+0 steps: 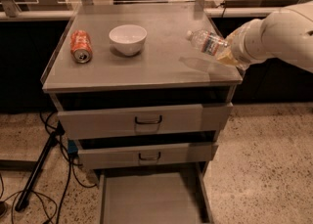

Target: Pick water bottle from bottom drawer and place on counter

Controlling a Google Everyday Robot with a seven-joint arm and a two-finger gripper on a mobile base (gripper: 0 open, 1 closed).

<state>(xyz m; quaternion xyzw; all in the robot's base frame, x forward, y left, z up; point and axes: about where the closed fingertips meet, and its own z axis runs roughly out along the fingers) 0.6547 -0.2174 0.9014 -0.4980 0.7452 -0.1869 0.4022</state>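
Pincer sits at the right edge of the worktop, near the front-right corner, on the end of the white arm coming in from the right. It's closed on the base end of the water bottle. Bottle is off the surface, tilted, white cap pointing left and slightly up over the worktop, label band about mid-body. Its shadow falls on the worktop just below it. White bowl stands upright near the middle of the worktop, left of the bottle and apart from it. Orange soda can lies on its side further left, near the left rim, open end toward the camera, not touching the bowl. Below the worktop: top drawer front pulled out a little, black handle in the middle. Second drawer front likewise a little out, same handle. Bottom drawer is pulled out much farther than the two above, grey flat floor and low side walls showing, nothing visible in the part in view. Black cables run over the speckled floor left of the cabinet. Pale ledge runs behind the cabinet.
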